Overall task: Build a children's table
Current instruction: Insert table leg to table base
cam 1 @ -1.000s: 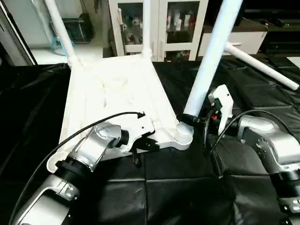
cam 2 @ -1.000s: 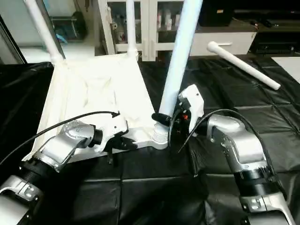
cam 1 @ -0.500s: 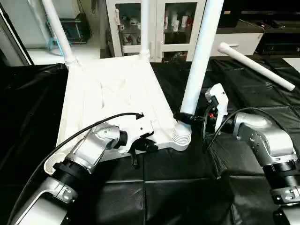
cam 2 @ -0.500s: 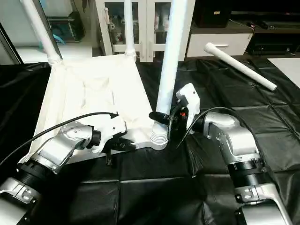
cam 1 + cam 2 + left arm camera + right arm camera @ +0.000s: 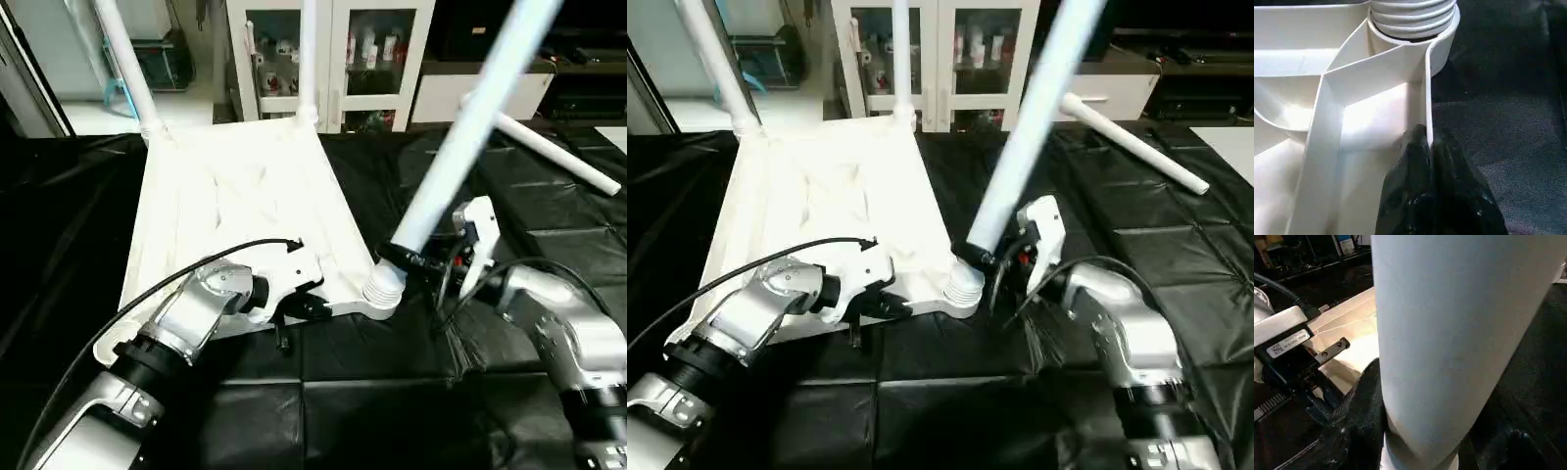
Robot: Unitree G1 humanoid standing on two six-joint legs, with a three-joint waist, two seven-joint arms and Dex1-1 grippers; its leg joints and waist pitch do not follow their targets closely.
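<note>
Now: tabletop (image 5: 235, 201) upside down on black-covered table (image 5: 392, 392). Left gripper (image 5: 1429, 147) pinched tight on tabletop's near rim wall, just beside corner socket (image 5: 382, 290). Right gripper (image 5: 416, 262) clamped round leaning leg (image 5: 460, 137) just above that socket. Spare leg (image 5: 549, 149) flat, well beyond right gripper.

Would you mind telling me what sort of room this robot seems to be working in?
Probably a lab or test room furnished like a home: a black-covered work table, a glass-door cabinet of small items, and a low dark TV-style unit.
</note>
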